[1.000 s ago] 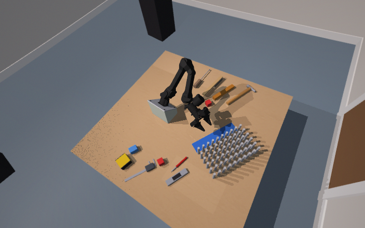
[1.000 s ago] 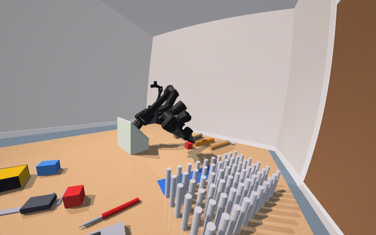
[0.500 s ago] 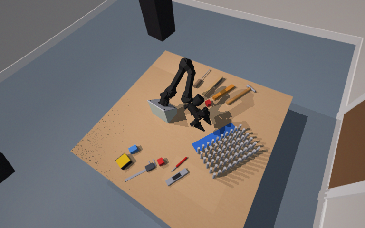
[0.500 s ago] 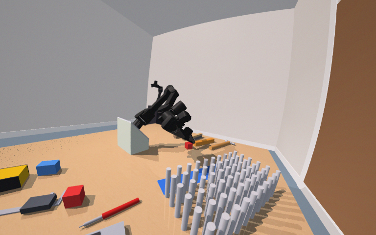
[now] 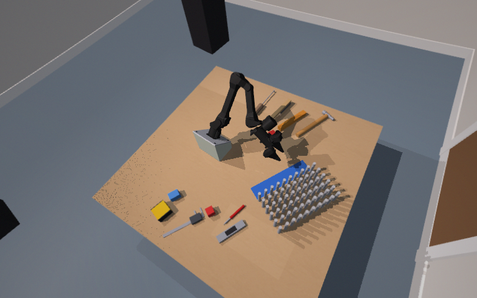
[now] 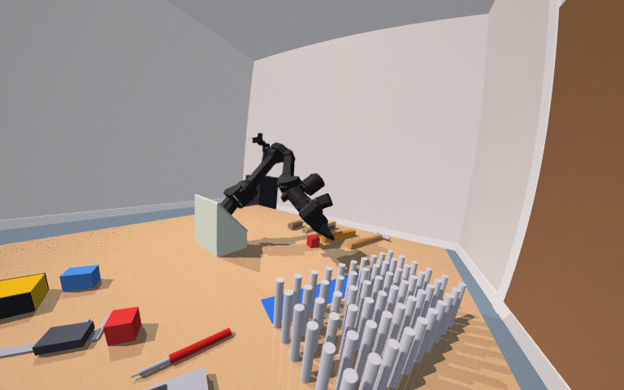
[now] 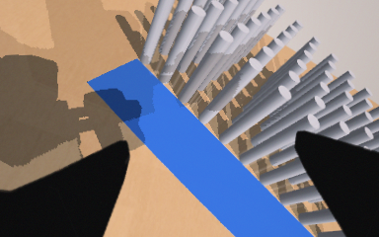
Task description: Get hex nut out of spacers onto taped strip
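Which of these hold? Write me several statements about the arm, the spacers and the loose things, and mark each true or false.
1. The hand is open with nothing between its fingers. True.
2. The blue strip lies under the hammer. False: it lies along one edge of the spacer field.
3. The spacers stand upright. True.
4. The red-handled screwdriver lies inside the spacer field. False: it lies on the table outside the field.
5. The yellow block is on top of the blue block. False: they sit apart on the table.
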Controlling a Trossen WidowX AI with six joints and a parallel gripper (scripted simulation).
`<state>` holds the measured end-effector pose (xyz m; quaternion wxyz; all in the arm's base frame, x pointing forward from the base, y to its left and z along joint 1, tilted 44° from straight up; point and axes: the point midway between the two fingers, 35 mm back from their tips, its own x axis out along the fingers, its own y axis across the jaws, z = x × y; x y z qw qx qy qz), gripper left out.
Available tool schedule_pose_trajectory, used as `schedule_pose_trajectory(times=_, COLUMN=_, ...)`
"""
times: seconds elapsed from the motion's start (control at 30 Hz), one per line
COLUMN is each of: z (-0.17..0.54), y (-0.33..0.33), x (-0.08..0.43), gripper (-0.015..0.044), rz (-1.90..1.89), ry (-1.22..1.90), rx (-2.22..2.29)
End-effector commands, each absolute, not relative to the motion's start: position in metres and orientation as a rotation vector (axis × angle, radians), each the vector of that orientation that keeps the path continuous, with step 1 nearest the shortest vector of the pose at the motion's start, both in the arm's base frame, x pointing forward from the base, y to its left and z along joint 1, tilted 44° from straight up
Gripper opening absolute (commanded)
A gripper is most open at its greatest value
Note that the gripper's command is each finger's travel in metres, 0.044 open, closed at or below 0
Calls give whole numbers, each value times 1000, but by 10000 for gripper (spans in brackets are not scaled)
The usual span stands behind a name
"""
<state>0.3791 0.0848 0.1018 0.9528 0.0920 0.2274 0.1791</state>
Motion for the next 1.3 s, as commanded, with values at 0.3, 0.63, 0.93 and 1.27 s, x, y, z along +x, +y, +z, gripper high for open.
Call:
schedule_pose_trajectory(times=0.3, z=214, y=240, x=266, gripper=440, rz=944, ry=405, rx=-65)
schedule_pose_trajectory(times=0.63, z=284, y=267, x=115, gripper=440, rz=1393, ry=311, rx=-240)
schedule_pose_trajectory(times=0.93, z=307, y=246, x=48, gripper=440, rz=1591, ry=260, rx=-305)
schedule_pose_trajectory(times=1.27, z=268, y=290, x=37, gripper=440, rz=1592, ry=261, rx=-299)
